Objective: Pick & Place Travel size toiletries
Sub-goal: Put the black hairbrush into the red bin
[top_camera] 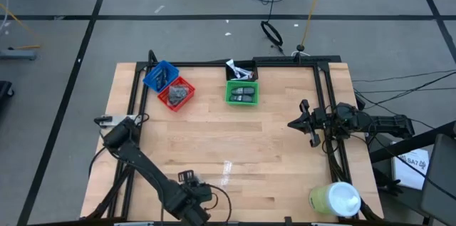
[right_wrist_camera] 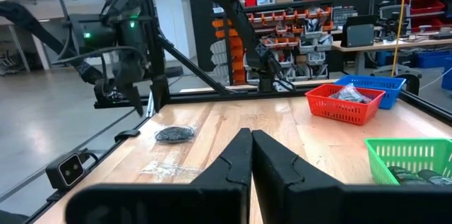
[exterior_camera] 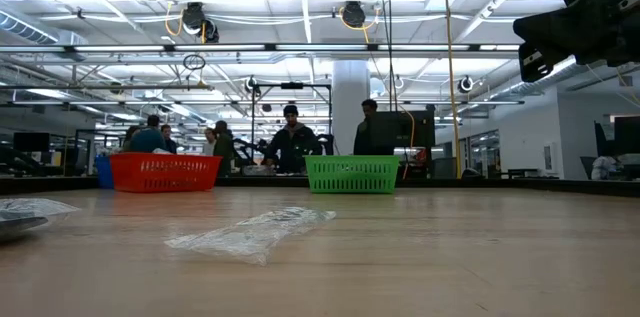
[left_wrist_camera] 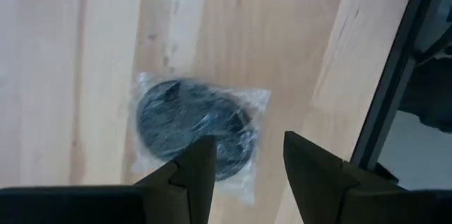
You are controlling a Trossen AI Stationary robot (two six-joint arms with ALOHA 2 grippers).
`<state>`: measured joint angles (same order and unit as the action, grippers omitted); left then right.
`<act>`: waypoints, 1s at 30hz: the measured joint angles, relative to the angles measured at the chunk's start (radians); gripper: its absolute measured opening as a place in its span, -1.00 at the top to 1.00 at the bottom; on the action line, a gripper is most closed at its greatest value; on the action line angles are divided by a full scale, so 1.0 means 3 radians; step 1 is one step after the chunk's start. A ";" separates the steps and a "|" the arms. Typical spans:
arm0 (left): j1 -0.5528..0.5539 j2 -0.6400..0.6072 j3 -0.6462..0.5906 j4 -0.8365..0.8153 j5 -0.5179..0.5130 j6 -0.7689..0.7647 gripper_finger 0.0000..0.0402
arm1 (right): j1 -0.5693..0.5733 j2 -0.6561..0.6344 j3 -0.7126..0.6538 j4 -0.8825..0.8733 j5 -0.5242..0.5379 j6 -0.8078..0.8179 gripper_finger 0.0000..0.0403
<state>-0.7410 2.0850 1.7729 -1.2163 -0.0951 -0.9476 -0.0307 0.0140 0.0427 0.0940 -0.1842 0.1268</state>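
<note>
wrapper scrap (top_camera: pixel 226 167) lies near | wrapped disc (left_wrist_camera: pixel 194 128) flat, round | left gripper (left_wrist_camera: pixel 244 164) parted above, empty | right gripper (right_wrist_camera: pixel 251 155) closed, empty

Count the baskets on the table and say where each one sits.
3. The blue basket sits at the far left, the red basket touches it just nearer, and the green basket stands to their right at the far edge.

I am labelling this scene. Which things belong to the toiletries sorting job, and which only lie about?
Job:
wrapped dark disc under open left gripper
red basket
blue basket
green basket

Lying about:
clear wrapper scrap
yellow-green cylinder
</note>
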 joint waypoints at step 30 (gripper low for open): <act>-0.0051 0.0084 -0.0779 0.0792 0.0066 -0.0486 0.20 | -0.0001 0.0001 0.0001 0.0000 -0.0001 -0.0001 1.00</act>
<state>-0.7564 2.1101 1.5391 -0.9787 -0.0753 -1.0934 -0.0311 0.0143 0.0429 0.0940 -0.1844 0.1265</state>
